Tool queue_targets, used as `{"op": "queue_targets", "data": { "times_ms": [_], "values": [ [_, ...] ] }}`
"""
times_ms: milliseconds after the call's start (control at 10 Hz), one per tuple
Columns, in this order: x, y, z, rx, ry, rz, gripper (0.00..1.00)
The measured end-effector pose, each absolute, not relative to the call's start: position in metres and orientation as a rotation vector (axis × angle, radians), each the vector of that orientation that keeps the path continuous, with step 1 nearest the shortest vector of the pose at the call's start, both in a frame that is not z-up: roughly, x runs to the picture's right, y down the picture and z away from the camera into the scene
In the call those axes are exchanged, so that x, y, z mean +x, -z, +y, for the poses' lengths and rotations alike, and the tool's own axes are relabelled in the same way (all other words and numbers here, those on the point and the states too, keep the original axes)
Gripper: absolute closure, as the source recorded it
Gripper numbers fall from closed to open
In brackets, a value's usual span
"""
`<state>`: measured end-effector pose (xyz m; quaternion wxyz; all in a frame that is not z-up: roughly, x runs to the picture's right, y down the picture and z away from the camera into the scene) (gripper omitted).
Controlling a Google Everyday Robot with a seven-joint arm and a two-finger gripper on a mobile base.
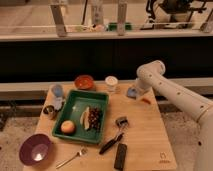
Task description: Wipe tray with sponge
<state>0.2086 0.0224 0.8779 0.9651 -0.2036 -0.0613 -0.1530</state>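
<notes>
Wooden surface point(145, 135) carries everything we log here. On its left half sits the green tray point(102, 96), and it is far from ready for wiping: an orange round fruit point(68, 127), a pale elongated item and a dark cluster of food lie inside it. We judge no wiping has begun. The white arm reaches in from the right, its pincer point(133, 91) well above the far edge of the surface, right at a small light-blue pad we take for the sponge point(131, 93). We cannot tell whether the pincer is clenched on the sponge or released beside it. Sponge and tray are well apart, with a white cup point(111, 83) between them. Left to do, in our judgement: secure the sponge, carry it left to the tray, rub the tray floor. A purple bowl point(35, 148) sits at the near left corner.
</notes>
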Motion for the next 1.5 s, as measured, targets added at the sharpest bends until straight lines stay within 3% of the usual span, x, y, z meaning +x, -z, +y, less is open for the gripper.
{"op": "queue_targets", "data": {
  "times_ms": [200,800,1500],
  "values": [
    [0.204,-0.875,0.024,-0.413,0.339,-0.163,1.00],
    [0.092,-0.848,0.034,-0.425,0.561,-0.382,1.00],
    [-0.025,-0.777,0.072,-0.417,0.883,-0.492,1.00]
  ]
}}
